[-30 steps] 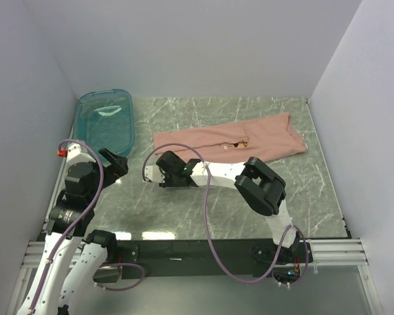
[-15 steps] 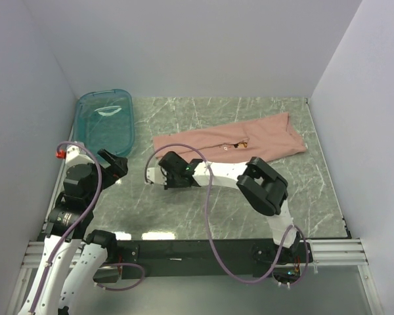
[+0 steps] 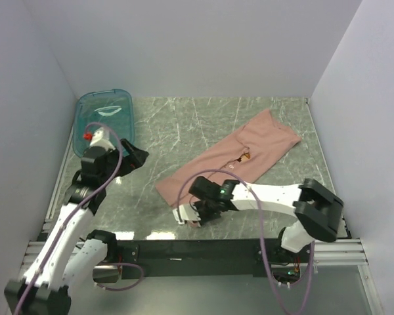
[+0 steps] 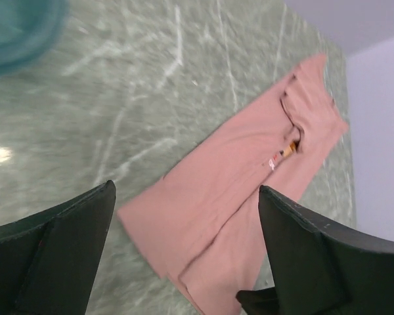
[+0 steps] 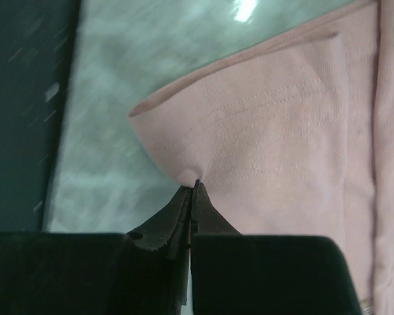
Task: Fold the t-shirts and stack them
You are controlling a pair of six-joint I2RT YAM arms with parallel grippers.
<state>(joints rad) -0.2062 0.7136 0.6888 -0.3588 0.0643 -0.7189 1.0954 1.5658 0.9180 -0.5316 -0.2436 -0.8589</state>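
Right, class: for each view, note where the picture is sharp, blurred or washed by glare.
Top external: sharp except for the moving arms, which are blurred, with a white glare patch on the table near its front edge. Left wrist: smeared; the tub and marble veins look soft. Right wrist: the t-shirt hem stitching is crisp, the table behind soft, a bright reflection at top.

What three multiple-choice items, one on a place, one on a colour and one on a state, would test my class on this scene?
1. Where does the teal tub stand? A at the far left; B at the near right; C at the far right.
2. What colour is the t-shirt? A white; B dusty pink; C blue.
3. How is the right pincer? A wide open; B shut on nothing; C shut on the t-shirt's edge.
Answers: A, it sits by the far left corner; B, the cloth is pink in every view; C, the wrist view shows the tips pinching the hem.
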